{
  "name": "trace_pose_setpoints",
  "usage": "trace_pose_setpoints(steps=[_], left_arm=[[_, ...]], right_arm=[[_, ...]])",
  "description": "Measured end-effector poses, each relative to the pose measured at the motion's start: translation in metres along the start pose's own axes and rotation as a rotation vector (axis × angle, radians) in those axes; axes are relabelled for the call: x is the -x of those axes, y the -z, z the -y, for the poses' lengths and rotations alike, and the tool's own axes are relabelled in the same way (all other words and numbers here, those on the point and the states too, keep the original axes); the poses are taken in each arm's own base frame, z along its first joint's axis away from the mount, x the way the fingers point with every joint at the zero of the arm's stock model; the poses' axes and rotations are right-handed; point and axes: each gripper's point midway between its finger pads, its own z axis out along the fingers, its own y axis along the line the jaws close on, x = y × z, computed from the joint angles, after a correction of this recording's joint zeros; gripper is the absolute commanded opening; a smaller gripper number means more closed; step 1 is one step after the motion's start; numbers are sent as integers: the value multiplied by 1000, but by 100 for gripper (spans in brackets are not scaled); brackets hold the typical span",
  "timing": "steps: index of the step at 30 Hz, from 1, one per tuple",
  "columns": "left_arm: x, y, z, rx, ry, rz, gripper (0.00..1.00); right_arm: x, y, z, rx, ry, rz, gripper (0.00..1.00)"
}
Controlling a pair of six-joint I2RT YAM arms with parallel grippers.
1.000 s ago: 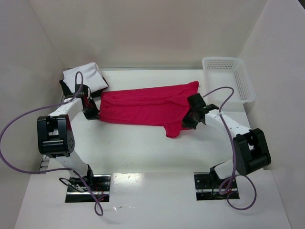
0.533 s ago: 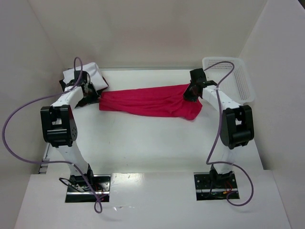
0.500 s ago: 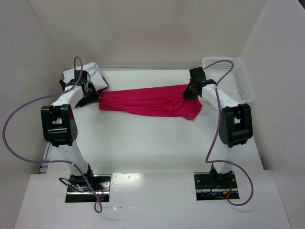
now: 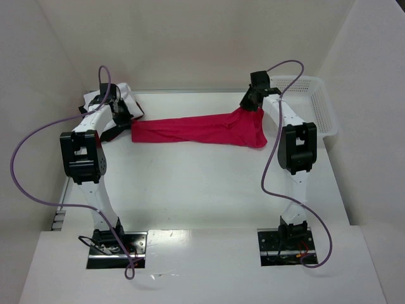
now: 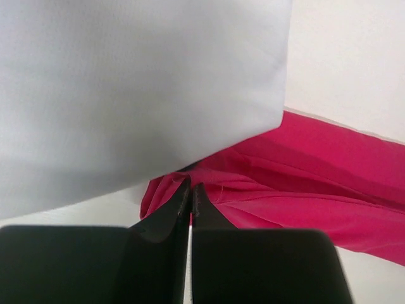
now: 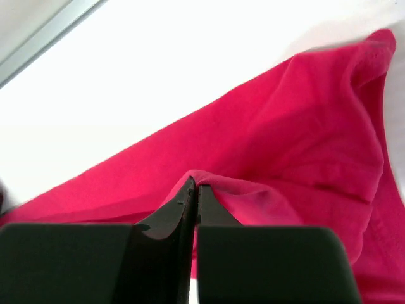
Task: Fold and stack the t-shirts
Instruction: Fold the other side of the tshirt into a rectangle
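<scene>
White tabletop point(image 4: 202, 183), plain pale walls all round, and a white mesh basket point(image 4: 324, 107) sitting off at the far right edge. All the action is along the far side. The red t-shirt point(image 4: 190, 131) is drawn out into a long narrow band between the two arms, its right end close beside the basket.

The left fingers point(image 4: 121, 119) are at its left end and the right fingers point(image 4: 250, 104) at its right, where the cloth bunches up and hangs in a loose lobe below the grip. Holding both ends like this looks aimed at pulling the shirt straight so a fold can be laid cleanly. I'd call it mid-fold, with stacking not yet begun.

The left wrist camera gives what the overhead can't. The left fingers point(image 5: 171, 212) are pressed tight together with a tuck of red hem at their tips. The white t-shirt point(image 5: 126, 95) looms large right above them, so that pile is just beside the grip. From overhead the white t-shirt point(image 4: 125, 95) sits folded in the far left corner.

On the right wrist camera, the right fingers point(image 6: 174, 212) are closed to a sliver, and a ridge of red cloth point(image 6: 285, 145) is pinched up over the tips, with creases fanning away from it. The overhead view alone shows the shirt's full span and its sag.
</scene>
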Motion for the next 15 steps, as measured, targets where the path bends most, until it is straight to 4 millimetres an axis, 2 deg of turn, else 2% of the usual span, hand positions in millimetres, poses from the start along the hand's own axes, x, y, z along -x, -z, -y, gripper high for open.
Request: trace_pose_setpoints(steps=[3, 4, 5, 6, 7, 8, 9, 11, 12, 15], left_arm=[[-4, -11, -3, 10, 13, -19, 0], [-6, -14, -4, 13, 18, -26, 13], [-9, -19, -6, 19, 22, -36, 38], [-11, -22, -8, 23, 22, -44, 48], [-14, -25, -9, 29, 33, -53, 63], [-17, -29, -11, 34, 32, -66, 63], [-18, -30, -12, 36, 29, -69, 74], [-18, -29, -11, 35, 38, -67, 78], [-16, -28, -10, 32, 36, -61, 83], [-16, -18, -7, 16, 45, -48, 84]], right_arm=[[2, -17, 3, 1, 1, -13, 10], [3, -24, 5, 4, 1, -17, 16], [3, -31, 5, 5, 3, -22, 23], [1, -38, 5, 7, 4, -29, 34], [0, -48, 4, 17, 18, -35, 79], [0, -49, 4, 17, 19, -37, 79], [-3, -52, 5, 18, 16, -46, 92], [-5, -53, 6, 19, 30, -53, 100], [-3, -52, 5, 23, 44, -51, 100], [10, -46, -5, 47, 59, -24, 100]])
